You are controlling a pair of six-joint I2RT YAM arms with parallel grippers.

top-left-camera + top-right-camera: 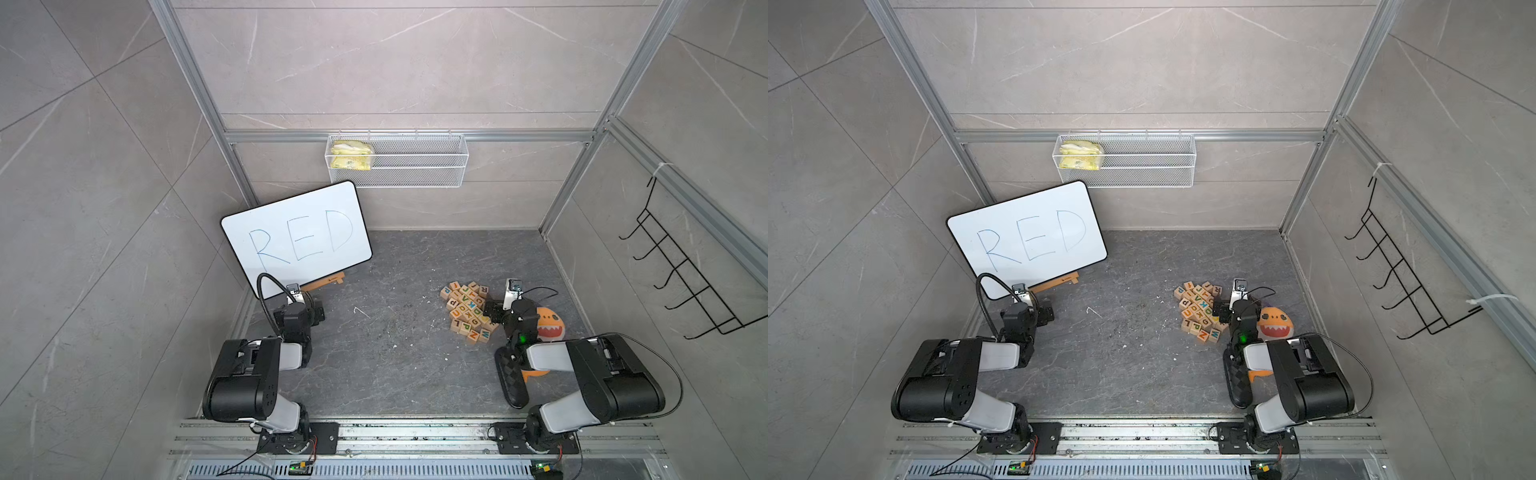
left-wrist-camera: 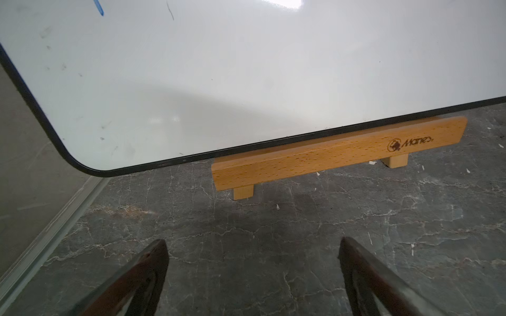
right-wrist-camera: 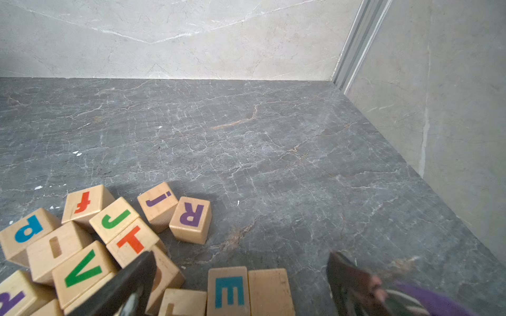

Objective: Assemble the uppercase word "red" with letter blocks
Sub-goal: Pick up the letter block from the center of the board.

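The letter blocks (image 1: pixel 469 311) lie in a loose heap right of the floor's middle, seen in both top views (image 1: pixel 1202 311). In the right wrist view a block with a purple R (image 3: pixel 191 219) sits at the heap's edge. A block with a teal E (image 3: pixel 228 291) lies close under my right gripper (image 3: pixel 241 255). That gripper is open and holds nothing, at the heap's right side (image 1: pixel 492 309). I cannot pick out a D. My left gripper (image 2: pixel 253 240) is open over bare floor, far from the blocks, at the left (image 1: pixel 313 309).
A white board (image 1: pixel 297 237) with "RED" leans on a wooden stand (image 2: pixel 339 153) at the back left. An orange shark plush (image 1: pixel 548 324) lies right of the heap, behind my right arm. A black oblong object (image 1: pixel 511 378) lies near the front right. Walls close in the floor.
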